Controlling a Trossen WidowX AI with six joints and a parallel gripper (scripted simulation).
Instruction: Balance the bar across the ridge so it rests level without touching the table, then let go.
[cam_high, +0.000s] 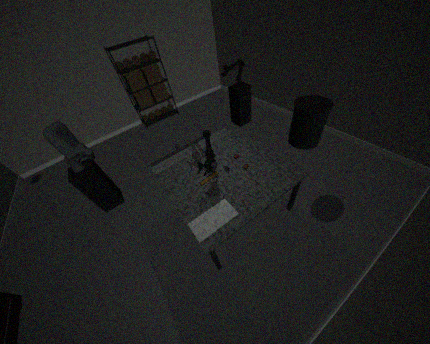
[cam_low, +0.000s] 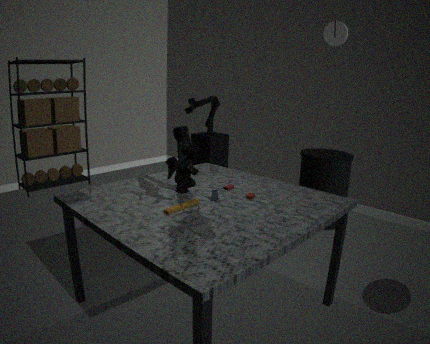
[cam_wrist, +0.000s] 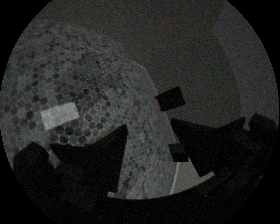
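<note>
Gripper (cam_wrist: 149, 123) open, nothing between the fingers in wrist view; top and exterior lose its outline in the dark arm (cam_high: 209, 152) (cam_low: 184, 157). Orange bar (cam_high: 209, 179) (cam_low: 182, 207) on the table (cam_high: 270, 175) (cam_low: 260, 220) (cam_wrist: 142, 100), near the arm, apart from small grey piece (cam_high: 226, 169) (cam_low: 214, 195), shape unclear, maybe the ridge. Wrist gets only a thin orange sliver behind one finger. Two red pieces (cam_high: 236, 156) (cam_low: 228, 187) beyond the grey one, grainy. White panel (cam_high: 212, 220) in top, missing from exterior; round wall clock (cam_low: 335, 33) only in exterior.
</note>
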